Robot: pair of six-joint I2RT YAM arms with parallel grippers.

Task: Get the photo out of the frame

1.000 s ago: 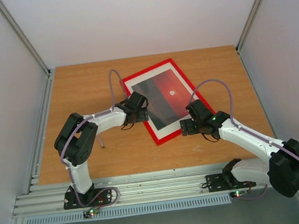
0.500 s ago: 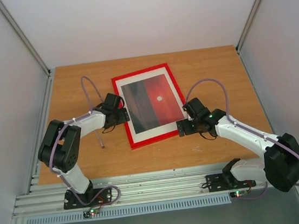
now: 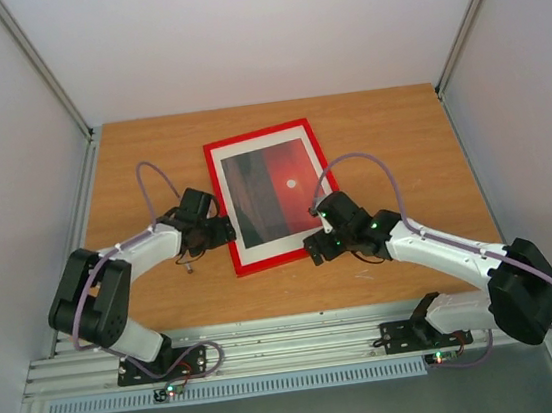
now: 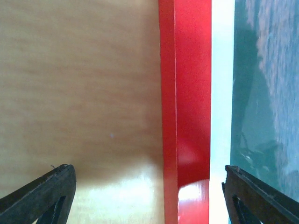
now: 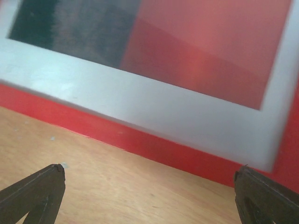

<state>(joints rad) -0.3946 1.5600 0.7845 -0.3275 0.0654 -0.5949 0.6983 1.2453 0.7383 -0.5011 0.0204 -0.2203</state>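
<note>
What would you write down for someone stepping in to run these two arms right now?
Left gripper: open, empty, jaws either side of the frame's left rail.
Right gripper: open, empty, at the frame's near edge, close to its right corner.
Things: the frame lies flat, face up, mid-table; the photo is inside it.
Done: nothing removed, no grip taken.
To do: grip the frame, probably get at its back, free the photo and lift it out.

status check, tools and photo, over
Left tool open over left edge of frame. Right tool open by its near-right corner. Photo still inside, lying flat. Nothing on it.
</note>
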